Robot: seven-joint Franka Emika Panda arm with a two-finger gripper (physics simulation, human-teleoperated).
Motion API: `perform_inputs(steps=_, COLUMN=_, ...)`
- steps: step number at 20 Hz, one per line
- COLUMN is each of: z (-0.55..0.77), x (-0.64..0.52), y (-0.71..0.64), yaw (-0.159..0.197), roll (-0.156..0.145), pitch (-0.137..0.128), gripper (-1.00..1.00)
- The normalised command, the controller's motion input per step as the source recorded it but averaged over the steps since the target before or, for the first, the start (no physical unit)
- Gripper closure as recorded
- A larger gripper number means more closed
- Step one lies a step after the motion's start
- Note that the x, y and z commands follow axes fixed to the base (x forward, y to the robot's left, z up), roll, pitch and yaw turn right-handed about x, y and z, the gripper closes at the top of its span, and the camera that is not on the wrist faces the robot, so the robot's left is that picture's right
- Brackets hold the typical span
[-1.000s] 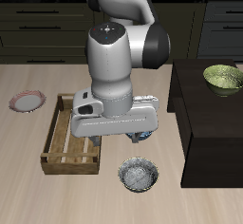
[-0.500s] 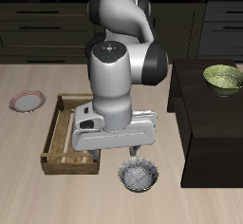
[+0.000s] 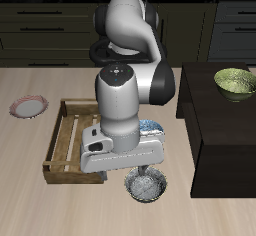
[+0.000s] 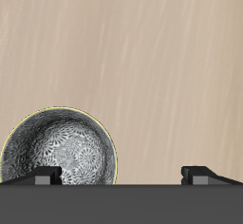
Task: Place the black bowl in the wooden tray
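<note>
A pink plate is shown near the table's far edge. Beside it, the tray is laid with its long axis running from the table's front toward the back. The bowl is set upright, mouth upward, on the table near the front edge, just beside the tray and outside it. The gripper is held above and off to the tray side of the bowl; its fingers are spread wide and nothing is gripped. A green bowl is seen on the dark cabinet.
</note>
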Motion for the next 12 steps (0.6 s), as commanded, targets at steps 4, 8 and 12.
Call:
perform_inputs(steps=4, z=-0.19, x=0.03, y=0.08, yaw=0.016, roll=0.000, pitch=0.007, gripper=-1.00)
perform_inputs(steps=8, z=-0.24, x=0.02, y=0.06, yaw=0.014, roll=0.015, pitch=0.036, gripper=-1.00)
perform_inputs(steps=12, z=-0.18, x=0.04, y=0.06, yaw=0.006, roll=0.013, pitch=0.023, gripper=-1.00)
